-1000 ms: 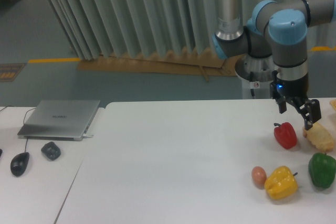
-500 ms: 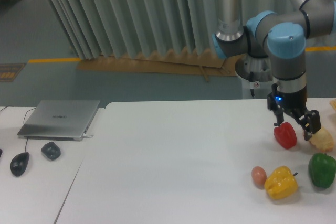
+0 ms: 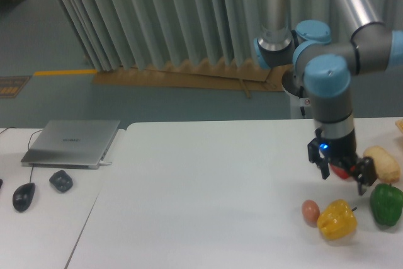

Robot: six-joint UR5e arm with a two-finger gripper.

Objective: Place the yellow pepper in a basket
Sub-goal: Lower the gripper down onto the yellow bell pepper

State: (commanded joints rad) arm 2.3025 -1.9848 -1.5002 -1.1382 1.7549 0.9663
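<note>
Here, at your far left, a mouse [image 3: 23, 196] and a small dark object [image 3: 61, 181] lie near a closed laptop [image 3: 72, 142]. Moving right along the white table [image 3: 201, 200], you reach a brown egg [image 3: 310, 211] touching the yellow pepper [image 3: 336, 219]. Just above it hangs the gripper [image 3: 343, 177], fingers spread wide, red pepper [image 3: 342, 171] partly hidden behind. Furthest right, you see a green pepper [image 3: 386, 203] and a pale potato-like lump [image 3: 382, 162].
</note>
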